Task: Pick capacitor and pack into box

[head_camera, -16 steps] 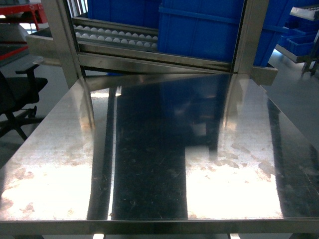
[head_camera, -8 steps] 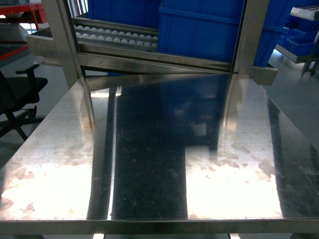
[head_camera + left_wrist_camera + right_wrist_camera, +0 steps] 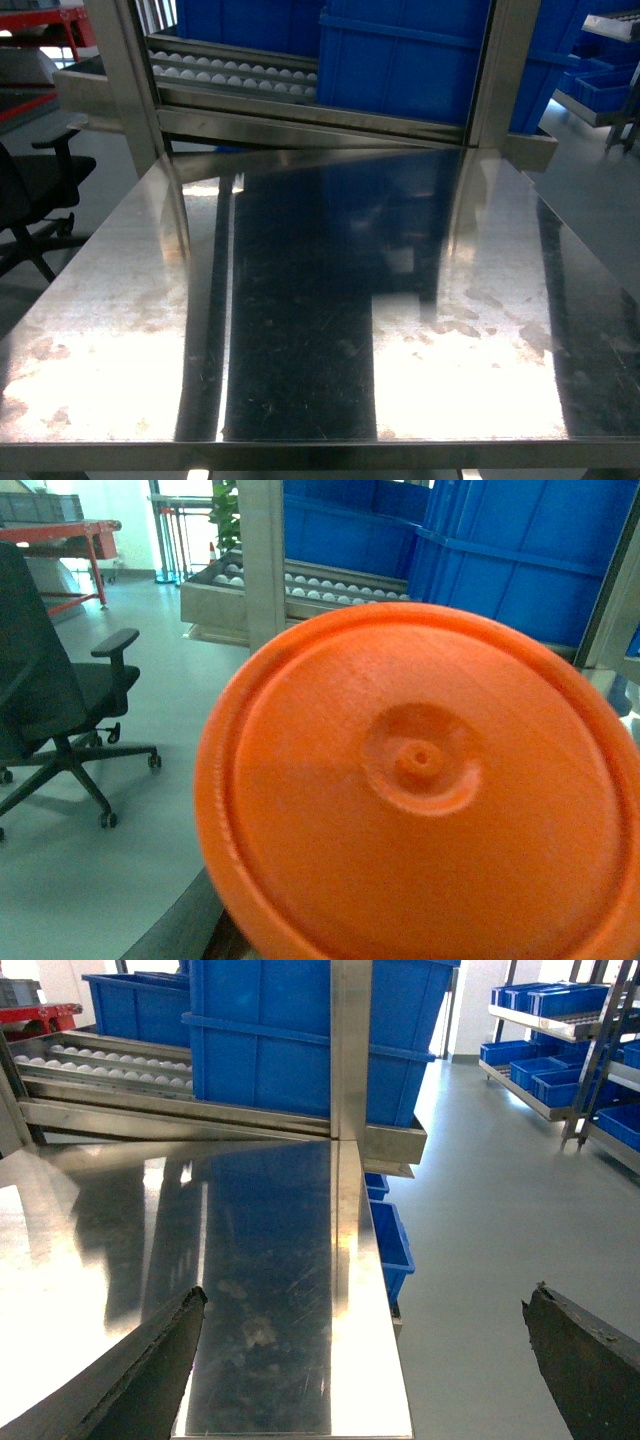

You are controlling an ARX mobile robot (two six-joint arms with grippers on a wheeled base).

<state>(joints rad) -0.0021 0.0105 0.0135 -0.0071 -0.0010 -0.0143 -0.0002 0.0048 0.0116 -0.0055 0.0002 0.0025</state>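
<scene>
nothing has moved since the earlier head pictures: the steel table [image 3: 300, 330] shows the same shine and stains, and no arm or gripper has come into that view.

from the left, a black office chair [image 3: 25, 200] stands on the grey floor off the table's left edge. behind the table's far edge a steel frame holds a sloping roller track [image 3: 230, 75] with rows of white rollers, and to its right sits a big blue crate [image 3: 410, 60]. more small blue bins [image 3: 545, 1000] rest on shelves at the far right of the room.

the left wrist camera is nearly filled by a round orange disc [image 3: 430, 790] turned flat toward the lens, with a raised rim and a small nub in a ringed dimple at its middle. what it belongs to and which way its long axis runs cannot be told. the left gripper's fingers barely show, but they are partly apart.

the right gripper [image 3: 365, 1360] is held level in front of the table's near edge, by its right corner, with its two dark fingers [image 3: 150, 1370] standing wide apart and nothing between them.

the box and any capacitor are not seen in these views, so their place and heading cannot be told.
</scene>
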